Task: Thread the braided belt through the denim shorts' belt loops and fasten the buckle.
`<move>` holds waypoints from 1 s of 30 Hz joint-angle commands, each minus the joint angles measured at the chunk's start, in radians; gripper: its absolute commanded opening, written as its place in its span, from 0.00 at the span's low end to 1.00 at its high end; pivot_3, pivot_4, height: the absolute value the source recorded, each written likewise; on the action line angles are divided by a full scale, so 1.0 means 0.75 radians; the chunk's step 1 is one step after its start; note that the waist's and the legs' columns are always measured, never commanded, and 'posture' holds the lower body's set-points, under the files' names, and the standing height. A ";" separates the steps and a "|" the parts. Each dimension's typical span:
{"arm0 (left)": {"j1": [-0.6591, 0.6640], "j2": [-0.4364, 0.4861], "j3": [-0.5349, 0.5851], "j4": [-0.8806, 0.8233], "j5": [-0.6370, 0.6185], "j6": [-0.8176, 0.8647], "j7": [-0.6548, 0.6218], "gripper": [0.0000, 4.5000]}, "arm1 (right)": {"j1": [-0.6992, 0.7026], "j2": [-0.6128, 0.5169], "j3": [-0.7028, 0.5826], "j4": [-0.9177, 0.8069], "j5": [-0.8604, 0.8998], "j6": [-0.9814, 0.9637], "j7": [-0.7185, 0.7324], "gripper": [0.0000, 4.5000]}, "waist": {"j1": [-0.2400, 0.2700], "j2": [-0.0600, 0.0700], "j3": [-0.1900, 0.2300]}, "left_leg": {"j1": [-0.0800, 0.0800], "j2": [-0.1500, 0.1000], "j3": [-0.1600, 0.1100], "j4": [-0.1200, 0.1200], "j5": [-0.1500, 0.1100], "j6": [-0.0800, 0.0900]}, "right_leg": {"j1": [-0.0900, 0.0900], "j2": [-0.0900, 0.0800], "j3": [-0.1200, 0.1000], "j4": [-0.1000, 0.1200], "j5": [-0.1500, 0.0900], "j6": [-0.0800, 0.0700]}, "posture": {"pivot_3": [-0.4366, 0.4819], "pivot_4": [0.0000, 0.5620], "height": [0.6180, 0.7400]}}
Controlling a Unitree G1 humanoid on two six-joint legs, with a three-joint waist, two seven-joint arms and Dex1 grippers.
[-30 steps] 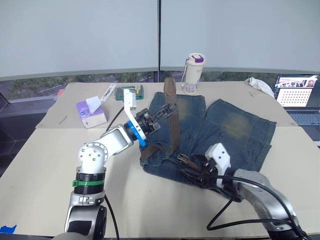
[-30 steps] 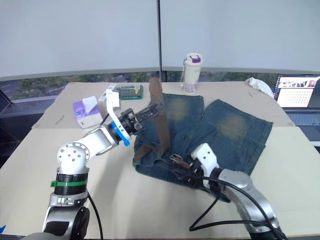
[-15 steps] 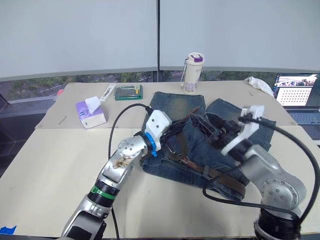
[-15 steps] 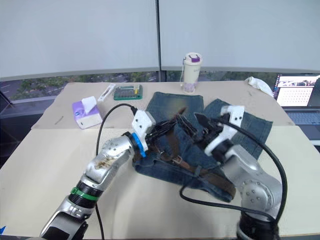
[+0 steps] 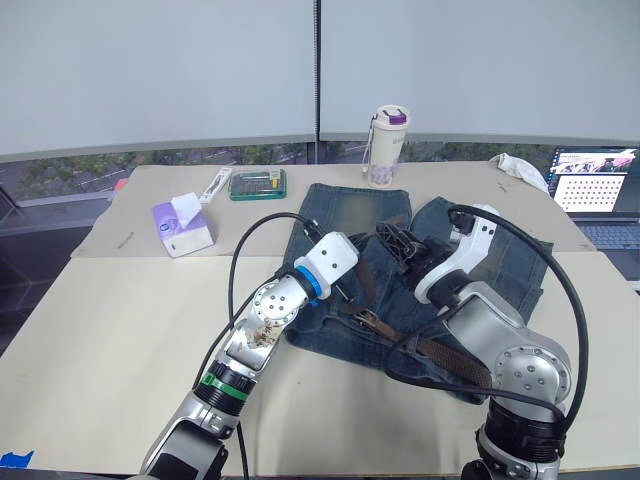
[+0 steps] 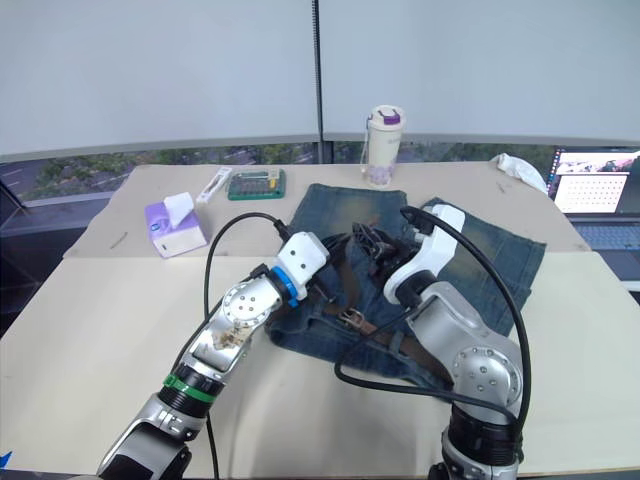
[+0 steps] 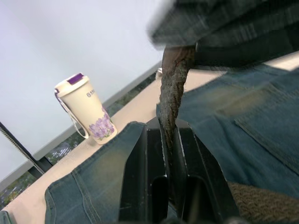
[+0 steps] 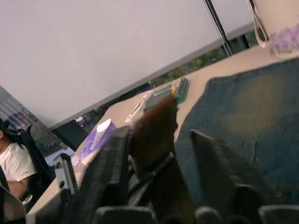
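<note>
Since half a second ago your left gripper (image 7: 169, 140) has shifted a little toward the shorts' middle, and your right gripper (image 8: 161, 154) has swung in closer over the middle of the shorts (image 5: 505, 262). You have the left fingers closed flat on the belt (image 7: 174, 88), which runs up between them from the denim. Your right fingers stand apart with the belt's end between them; you cannot tell whether they touch it. The belt's other stretch lies across the waistband near you, with the buckle (image 5: 366, 318) resting on the denim just right of your left arm. The shorts lie spread on the table (image 5: 90, 330), legs pointing away toward the cup (image 5: 385, 146).
</note>
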 commanded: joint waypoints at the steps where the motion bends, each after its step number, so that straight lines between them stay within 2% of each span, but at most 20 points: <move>1: 0.005 -0.014 0.026 -0.036 -0.020 -0.019 -0.036 0.00 | 0.000 -0.006 -0.014 -0.018 0.038 -0.029 -0.024 0.12 | 0.000 0.000 0.000 | 0.000 0.000 0.000 0.000 0.000 0.000 | 0.000 0.000 0.000 0.000 0.000 0.000 | 0.48 0.27 1.00; 2: 0.008 -0.011 0.029 -0.040 -0.040 -0.016 -0.064 0.00 | 0.001 -0.005 -0.020 -0.017 0.048 -0.034 -0.034 0.04 | 0.000 0.000 0.000 | 0.000 0.000 0.000 0.000 0.000 0.000 | 0.000 0.000 0.000 0.000 0.000 0.000 | 0.48 0.27 1.00; 5: 0.025 0.004 0.039 -0.057 -0.096 -0.004 -0.148 0.00 | 0.008 -0.020 -0.034 -0.017 0.061 -0.041 -0.051 0.02 | 0.000 0.000 0.000 | 0.000 0.000 0.000 0.000 0.000 0.000 | 0.000 0.000 0.000 0.000 0.000 0.000 | 0.48 0.27 1.00; 10: 0.051 0.067 0.050 -0.075 -0.221 0.004 -0.372 0.37 | 0.046 -0.087 -0.061 -0.017 0.094 -0.030 -0.049 0.00 | 0.000 0.002 0.001 | 0.000 0.000 0.000 0.000 0.000 0.000 | 0.000 0.000 -0.001 0.000 0.000 0.000 | 0.48 0.27 1.00; 13: 0.058 0.117 0.148 -0.103 -0.425 0.136 -0.522 0.60 | 0.102 -0.193 -0.126 -0.015 0.133 -0.015 -0.021 0.00 | 0.000 0.003 0.001 | 0.000 0.000 0.000 0.000 0.000 0.001 | 0.000 0.000 -0.001 0.000 0.000 0.000 | 0.48 0.27 1.00; 18: 0.026 0.214 0.316 -0.014 -0.593 0.268 -0.639 0.98 | 0.206 -0.413 -0.207 -0.009 0.178 0.022 0.050 0.00 | -0.008 0.005 0.002 | 0.000 0.000 0.000 0.001 -0.001 0.001 | 0.001 0.001 -0.001 -0.001 0.000 0.000 | 0.48 0.27 1.00; 22: -0.009 0.278 0.402 0.117 -0.657 0.381 -0.703 0.99 | 0.305 -0.607 -0.203 -0.006 0.108 0.061 0.127 0.00 | -0.007 0.004 0.002 | 0.001 0.000 0.001 0.001 -0.001 0.002 | 0.003 0.001 -0.003 -0.001 -0.001 0.002 | 0.48 0.27 1.00; 27: -0.028 0.336 0.432 0.234 -0.708 0.509 -0.839 0.99 | 0.328 -0.654 -0.168 -0.022 0.093 0.054 0.155 0.00 | -0.009 0.004 0.002 | 0.001 0.001 0.001 0.001 -0.001 0.002 | 0.003 0.002 -0.003 -0.001 -0.001 0.002 | 0.48 0.27 1.00; 30: -0.033 0.361 0.428 0.291 -0.688 0.500 -0.906 0.99 | 0.332 -0.655 -0.152 -0.027 0.080 0.050 0.159 0.00 | -0.010 0.003 0.002 | 0.001 0.001 0.001 0.001 -0.001 0.002 | 0.002 0.002 -0.002 -0.001 -0.001 0.002 | 0.48 0.27 1.00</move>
